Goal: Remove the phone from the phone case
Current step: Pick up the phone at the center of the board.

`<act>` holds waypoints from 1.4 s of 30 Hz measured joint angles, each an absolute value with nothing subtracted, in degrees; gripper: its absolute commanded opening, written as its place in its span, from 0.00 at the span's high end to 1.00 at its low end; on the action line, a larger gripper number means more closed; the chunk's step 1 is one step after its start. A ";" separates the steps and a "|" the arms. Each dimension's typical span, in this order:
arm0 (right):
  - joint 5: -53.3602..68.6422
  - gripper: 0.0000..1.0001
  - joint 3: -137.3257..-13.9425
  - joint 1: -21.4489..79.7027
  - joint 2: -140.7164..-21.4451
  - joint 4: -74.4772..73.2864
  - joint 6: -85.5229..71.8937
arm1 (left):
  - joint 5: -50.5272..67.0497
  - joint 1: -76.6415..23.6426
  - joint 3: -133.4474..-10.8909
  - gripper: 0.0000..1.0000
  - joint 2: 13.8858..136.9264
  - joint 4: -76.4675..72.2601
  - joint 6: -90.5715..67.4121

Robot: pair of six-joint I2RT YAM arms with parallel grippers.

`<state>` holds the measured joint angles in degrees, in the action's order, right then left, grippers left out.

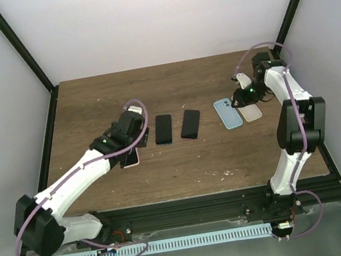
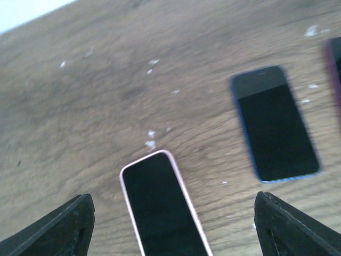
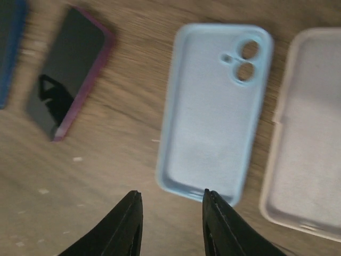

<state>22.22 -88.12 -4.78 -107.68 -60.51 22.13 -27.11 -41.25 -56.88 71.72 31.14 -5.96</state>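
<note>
Pink-cased phone [image 2: 161, 209], glossy and round-cornered, is framed by the widely spread left gripper [image 2: 173, 197]. Beside it a blue-rimmed phone [image 2: 274, 125] is laid; the right gripper [image 3: 172, 193], farther off, is slightly parted, empty.

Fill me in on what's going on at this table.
The left gripper hovers open over a pink-cased phone, not gripping it yet. The right gripper hangs open and empty above a light blue empty case beside a pale empty case. A blue-rimmed phone and a maroon-rimmed phone lie between.
</note>
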 measured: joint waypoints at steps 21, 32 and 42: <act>50.68 0.49 -49.74 -0.99 -71.55 -22.59 13.28 | -21.15 -25.61 -57.78 0.00 87.18 38.50 -23.49; 51.44 0.49 -49.78 -0.99 -73.80 -22.17 14.55 | -15.51 -23.86 -58.50 0.00 97.36 36.25 -23.66; 51.46 0.49 -49.78 -0.99 -74.06 -22.15 14.57 | -12.12 -23.49 -59.46 0.02 101.10 34.13 -24.25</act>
